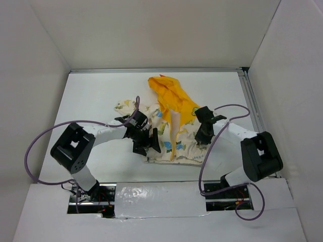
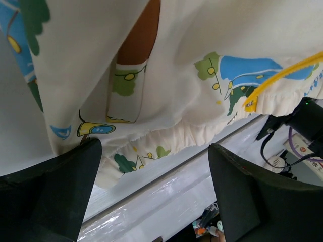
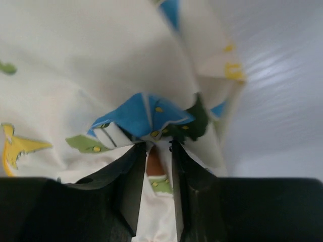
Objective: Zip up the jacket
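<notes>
The jacket (image 1: 174,143) lies crumpled mid-table, cream with cartoon prints, its yellow-orange hood (image 1: 169,96) toward the back. My left gripper (image 1: 150,145) hovers at the jacket's left hem. In the left wrist view this gripper (image 2: 154,145) is open wide with the frilled hem partly between its fingers. The yellow zipper strip (image 2: 282,75) shows at the right. My right gripper (image 1: 203,136) is at the jacket's right side. The right wrist view shows this gripper (image 3: 159,146) slightly open over printed jacket fabric (image 3: 146,116).
White enclosure walls surround the white table (image 1: 96,96). A metal rail (image 1: 251,103) runs along the right edge. A shiny taped strip (image 1: 161,194) covers the near edge between the arm bases. Purple cables (image 1: 38,146) loop beside each arm.
</notes>
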